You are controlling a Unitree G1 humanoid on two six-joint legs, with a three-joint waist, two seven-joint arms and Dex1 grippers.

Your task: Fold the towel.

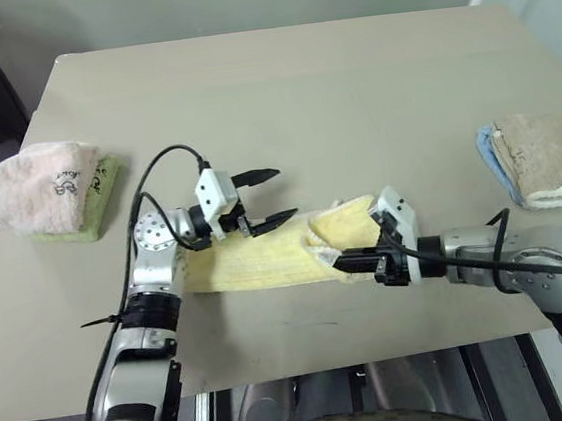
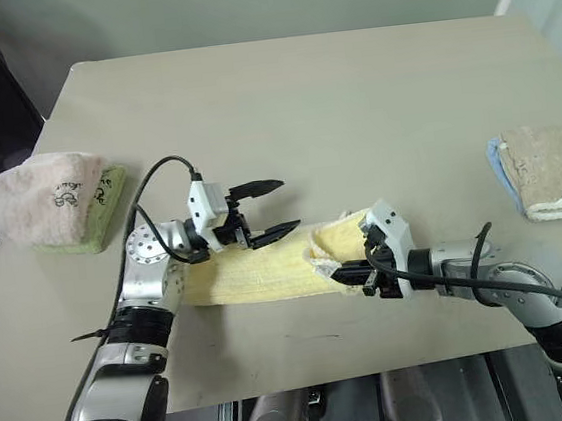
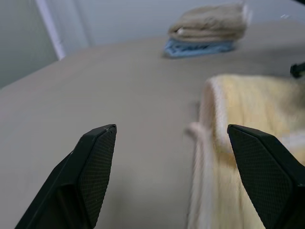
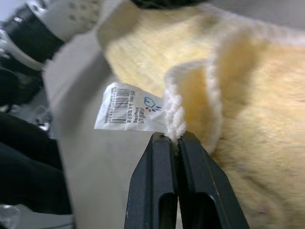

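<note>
My right gripper (image 4: 174,138) pinches the towel (image 1: 266,257) edge on the table (image 1: 299,98), my left gripper (image 1: 265,197) is wide open above it, and that tiny pinch might slip.

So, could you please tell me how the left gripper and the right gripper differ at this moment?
The left gripper is open, while the right gripper is shut on the hem of the yellow towel. The left gripper holds nothing and hangs above the towel's left part; the right gripper pinches the hem beside the white tag, at the towel's folded-over right end. Both have two black fingers.
</note>
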